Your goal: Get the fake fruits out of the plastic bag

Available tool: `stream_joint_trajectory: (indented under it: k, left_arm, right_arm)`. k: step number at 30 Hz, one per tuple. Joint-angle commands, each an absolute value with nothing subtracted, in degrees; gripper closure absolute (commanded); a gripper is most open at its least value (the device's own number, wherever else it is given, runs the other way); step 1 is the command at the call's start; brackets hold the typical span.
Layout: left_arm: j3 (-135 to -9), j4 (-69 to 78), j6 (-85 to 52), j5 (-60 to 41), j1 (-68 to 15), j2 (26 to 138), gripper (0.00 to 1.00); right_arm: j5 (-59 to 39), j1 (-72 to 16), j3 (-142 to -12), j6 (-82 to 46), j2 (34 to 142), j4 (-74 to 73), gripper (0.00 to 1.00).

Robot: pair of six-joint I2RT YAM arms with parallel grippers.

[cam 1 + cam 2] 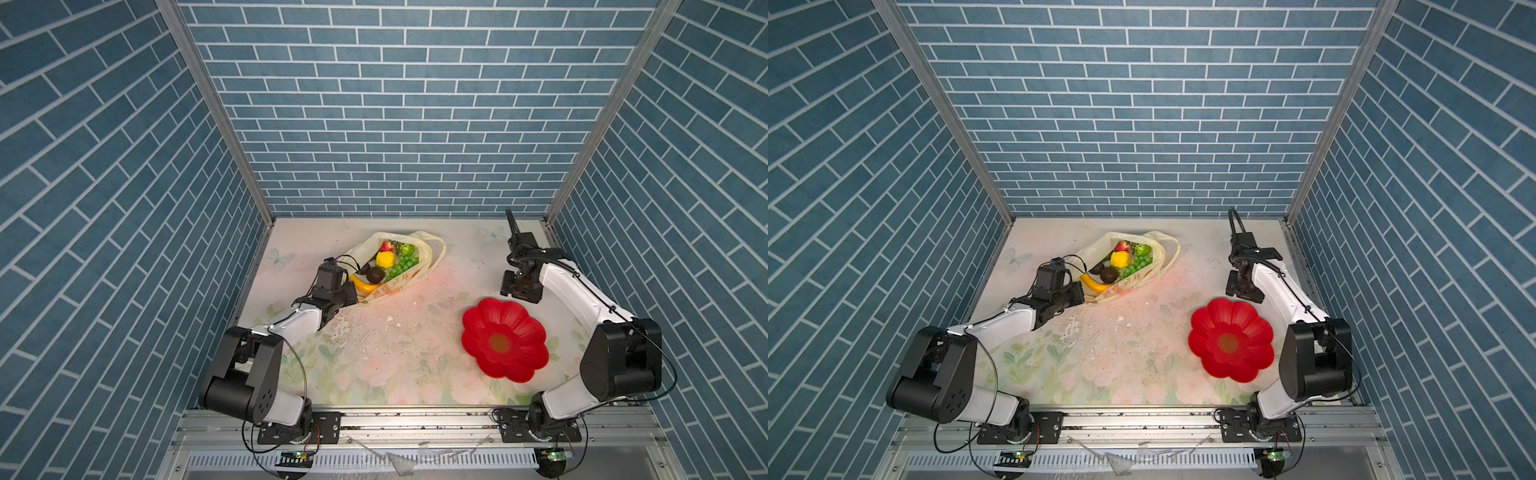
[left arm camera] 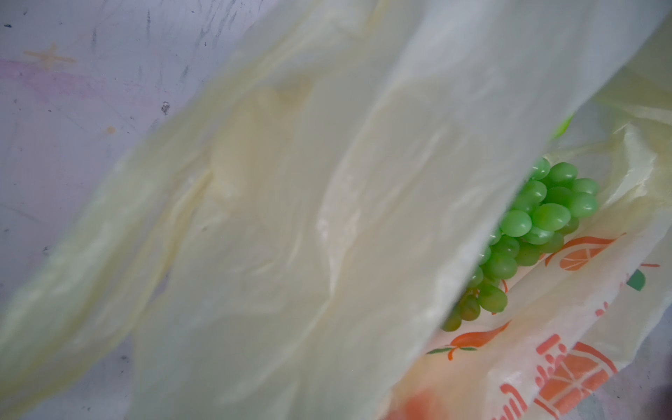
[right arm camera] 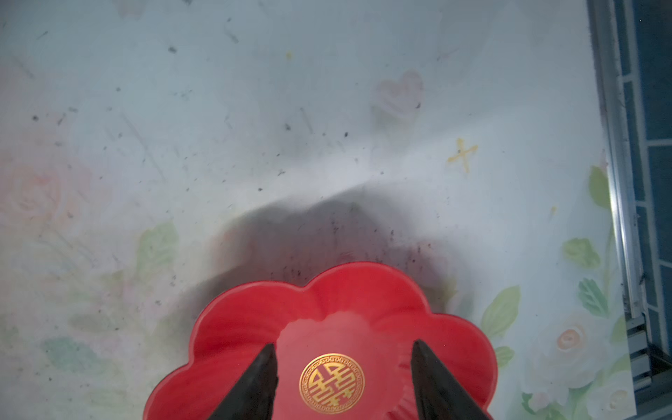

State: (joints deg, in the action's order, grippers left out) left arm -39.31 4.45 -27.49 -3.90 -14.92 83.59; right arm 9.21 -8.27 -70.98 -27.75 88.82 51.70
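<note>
The plastic bag [image 1: 430, 255] lies open at the back left of the table. In it are the fake fruits: a strawberry [image 1: 386, 246], a green round fruit [image 1: 407, 249], a yellow knobbly ball [image 1: 385, 259], green grapes [image 1: 401, 266], a dark brown piece [image 1: 375, 274] and a banana [image 1: 365, 286]. My left gripper [image 1: 354, 298] is shut on the bag's near-left edge. In the left wrist view the bag's film [image 2: 291, 218] hides the jaws beside the grapes [image 2: 538, 225]. My right gripper [image 3: 343, 343] hangs open and empty over the red flower-shaped plate [image 3: 254, 309].
The red plate [image 1: 478, 320] sits at the right front of the table with nothing in it. Blue brick-pattern walls close in the table on three sides, and a metal rail [image 1: 415, 419] runs along the front edge.
</note>
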Motion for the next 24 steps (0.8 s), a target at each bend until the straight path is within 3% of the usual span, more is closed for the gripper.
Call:
stream_joint_trajectory:
  k: [1, 10, 24]
  left_arm:
    - [-38.72, 4.31, -26.67, -3.43, -15.03, 83.09, 1.00]
    - [-38.69, 4.48, -26.01, -3.16, -15.03, 83.34, 1.00]
    - [-38.98, 4.92, -25.96, -3.59, -14.97, 84.64, 1.00]
  right_arm:
    - [6.24, -3.88, -70.91, -25.18, 90.27, 48.72, 0.32]
    - [-6.03, 8.08, -64.02, -27.16, 92.34, 40.75, 0.26]
    - [-13.93, 7.80, -54.96, -30.74, 89.55, 35.10, 0.25]
